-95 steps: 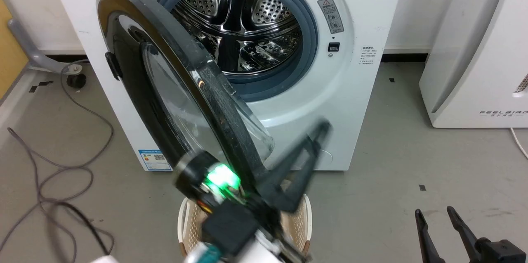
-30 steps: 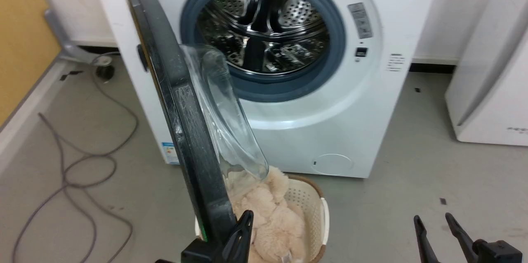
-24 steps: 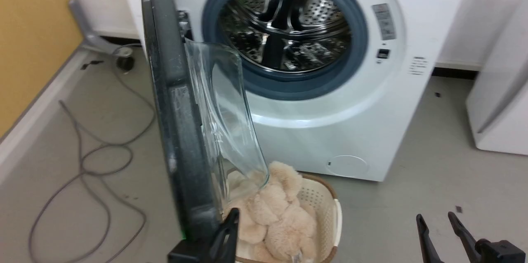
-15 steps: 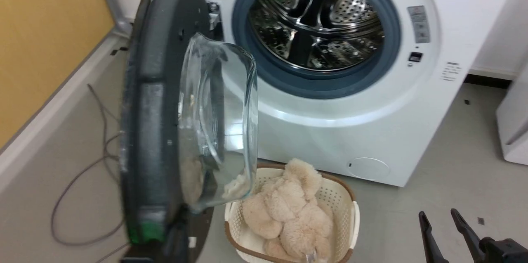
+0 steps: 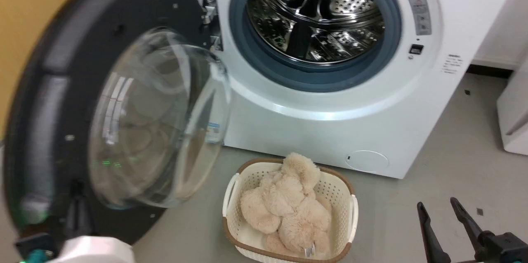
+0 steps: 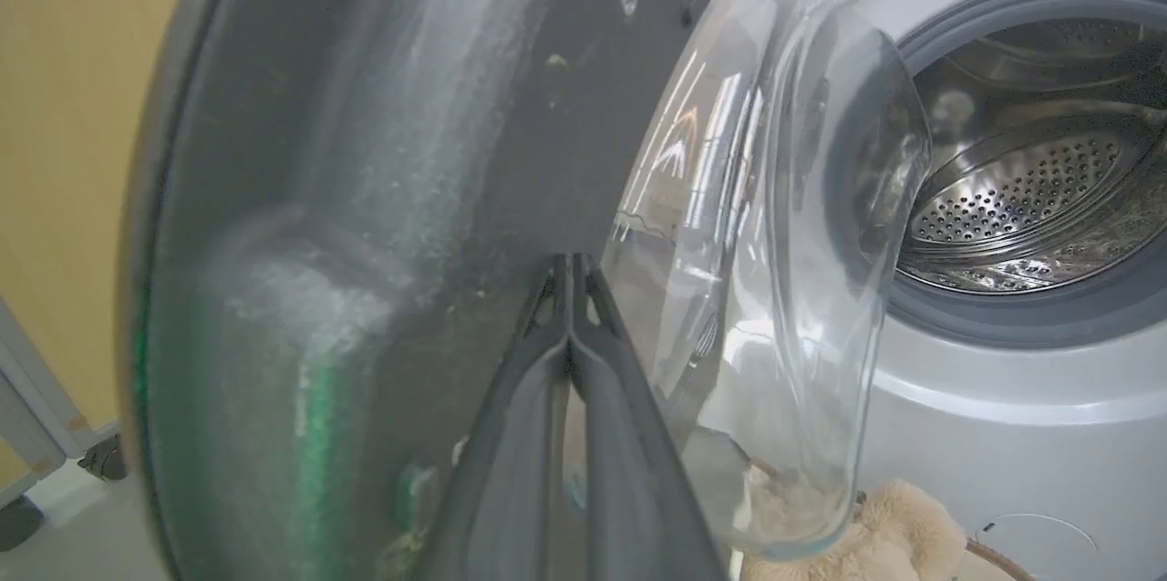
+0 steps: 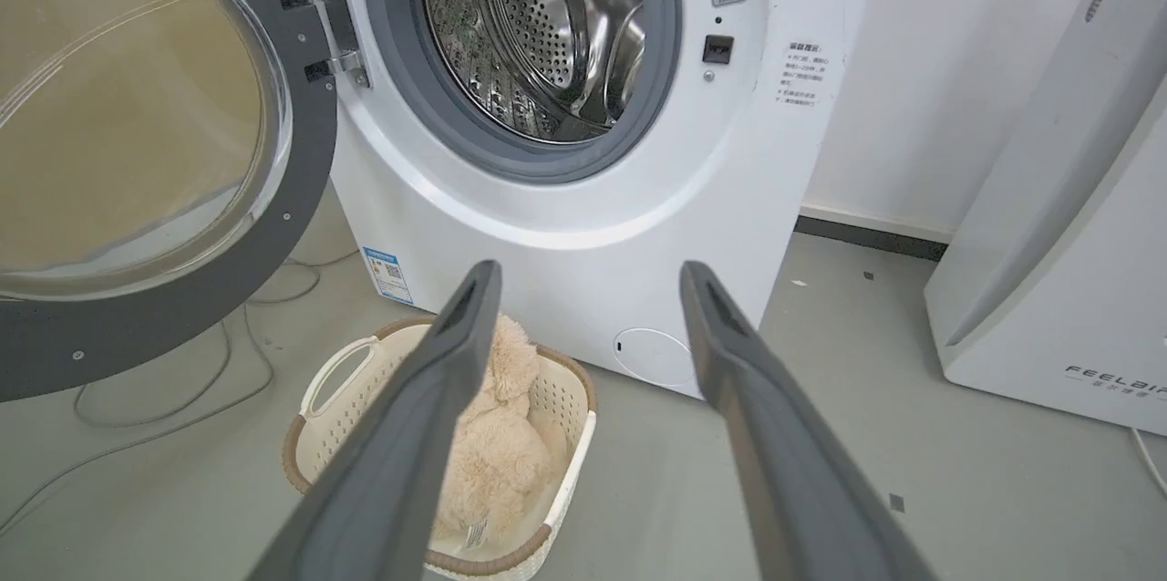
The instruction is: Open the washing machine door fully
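Grey floor [image 5: 412, 197], white washing machine [image 5: 313, 131]: washing machine door [image 5: 53, 69] stood wide at left of drum mouth [image 5: 315, 19], inner face showing, seemingly near full travel. Left gripper [image 6: 570, 266] fingers pressed together, tips against door's inner rim; right gripper [image 5: 437, 202] spread, idle.

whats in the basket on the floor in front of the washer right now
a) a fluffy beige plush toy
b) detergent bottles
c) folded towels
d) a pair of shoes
a: the white laundry basket on the floor in front of the washing machine holds a fluffy beige plush toy.
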Controlling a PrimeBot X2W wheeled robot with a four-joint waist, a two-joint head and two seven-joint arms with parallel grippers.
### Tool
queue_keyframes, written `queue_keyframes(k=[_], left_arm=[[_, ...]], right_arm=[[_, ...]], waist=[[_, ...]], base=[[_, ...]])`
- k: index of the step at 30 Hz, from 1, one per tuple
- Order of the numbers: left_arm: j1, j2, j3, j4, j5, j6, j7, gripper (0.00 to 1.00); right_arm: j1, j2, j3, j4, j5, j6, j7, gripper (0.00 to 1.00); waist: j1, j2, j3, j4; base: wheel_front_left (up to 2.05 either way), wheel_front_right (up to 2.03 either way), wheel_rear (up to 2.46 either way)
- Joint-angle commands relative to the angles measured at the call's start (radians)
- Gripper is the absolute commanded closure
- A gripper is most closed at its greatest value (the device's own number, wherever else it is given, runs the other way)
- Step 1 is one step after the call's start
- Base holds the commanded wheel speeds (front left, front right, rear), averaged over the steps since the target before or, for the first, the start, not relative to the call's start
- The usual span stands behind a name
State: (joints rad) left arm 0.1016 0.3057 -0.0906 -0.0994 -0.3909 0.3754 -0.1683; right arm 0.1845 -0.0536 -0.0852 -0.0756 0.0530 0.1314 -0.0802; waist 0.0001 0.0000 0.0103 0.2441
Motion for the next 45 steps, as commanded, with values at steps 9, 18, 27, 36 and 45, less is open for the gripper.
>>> queue_keyframes(k=[9, 18, 27, 36, 45], left_arm=[[-0.089, 0.055, 0.167, 0.212, -0.102, -0.044, -0.070, 1.00], [-0.148, 0.072, 0.246, 0.339, -0.111, -0.078, -0.091, 1.00], [-0.090, 0.024, 0.279, 0.313, -0.054, -0.121, -0.093, 1.00], [0.068, -0.064, 0.258, 0.156, 0.003, -0.110, -0.093, 0.00], [0.161, -0.131, 0.126, 0.034, 0.049, -0.116, -0.065, 0.00]], right_arm=[[0.002, 0.003, 0.005, -0.063, -0.011, -0.001, 0.023, 0.00], [-0.007, 0.003, 0.000, -0.071, -0.005, -0.001, 0.034, 0.00], [0.000, 0.003, -0.001, -0.049, 0.009, -0.001, 0.037, 0.00], [0.008, 0.003, 0.016, -0.025, 0.027, -0.001, 0.026, 0.00], [0.007, 0.003, 0.026, -0.028, 0.022, -0.001, 0.022, 0.00]], waist=[[-0.0001, 0.0000, 0.028, -0.068], [-0.0001, 0.0000, 0.044, -0.090], [-0.0001, 0.0000, 0.005, -0.101], [-0.0001, 0.0000, -0.029, -0.098], [-0.0001, 0.0000, -0.060, -0.115]], base=[[0.00, 0.00, 0.00], [0.00, 0.00, 0.00], [0.00, 0.00, 0.00], [0.00, 0.00, 0.00], [0.00, 0.00, 0.00]])
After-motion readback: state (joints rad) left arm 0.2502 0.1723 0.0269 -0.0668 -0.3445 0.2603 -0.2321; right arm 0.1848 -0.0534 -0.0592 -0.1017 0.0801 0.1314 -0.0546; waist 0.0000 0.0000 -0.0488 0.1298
